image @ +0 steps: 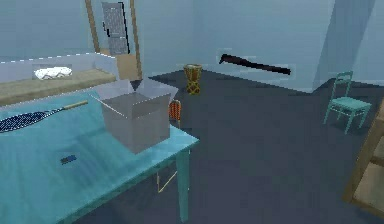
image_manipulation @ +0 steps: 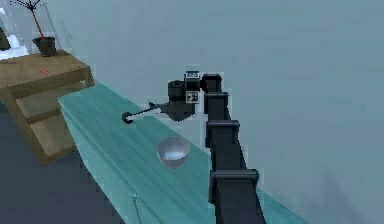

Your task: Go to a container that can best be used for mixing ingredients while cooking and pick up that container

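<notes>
Table (image_manipulation: 100, 150): teal, long top set against the wall.
Arm (image_manipulation: 228, 150): dark bar reaching across the top toward its far edge.
Bowl (image_manipulation: 173, 152): grey, upright, mid-top, just left of the arm.
Gripper (image_manipulation: 130, 116): near the far edge, fingers pointing to the view's left. It holds nothing.
Relation: the bowl lies nearer the table's near edge than the fingertips, so the arm probably needs drawing in.
</notes>
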### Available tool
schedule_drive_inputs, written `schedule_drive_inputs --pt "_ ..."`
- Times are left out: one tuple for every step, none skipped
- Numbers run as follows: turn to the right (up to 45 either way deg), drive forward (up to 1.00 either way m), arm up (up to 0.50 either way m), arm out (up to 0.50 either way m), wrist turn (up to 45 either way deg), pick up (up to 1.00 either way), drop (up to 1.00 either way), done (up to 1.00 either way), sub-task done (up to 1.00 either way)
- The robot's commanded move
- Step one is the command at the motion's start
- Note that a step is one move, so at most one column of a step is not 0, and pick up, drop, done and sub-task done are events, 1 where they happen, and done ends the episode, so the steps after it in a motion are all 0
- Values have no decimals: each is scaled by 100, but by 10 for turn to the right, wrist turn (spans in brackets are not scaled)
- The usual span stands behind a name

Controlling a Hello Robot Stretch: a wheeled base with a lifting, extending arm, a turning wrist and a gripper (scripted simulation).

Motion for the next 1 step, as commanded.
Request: schedule_drive_inputs --pt "0 0 0 0 360 0 0 0 0"
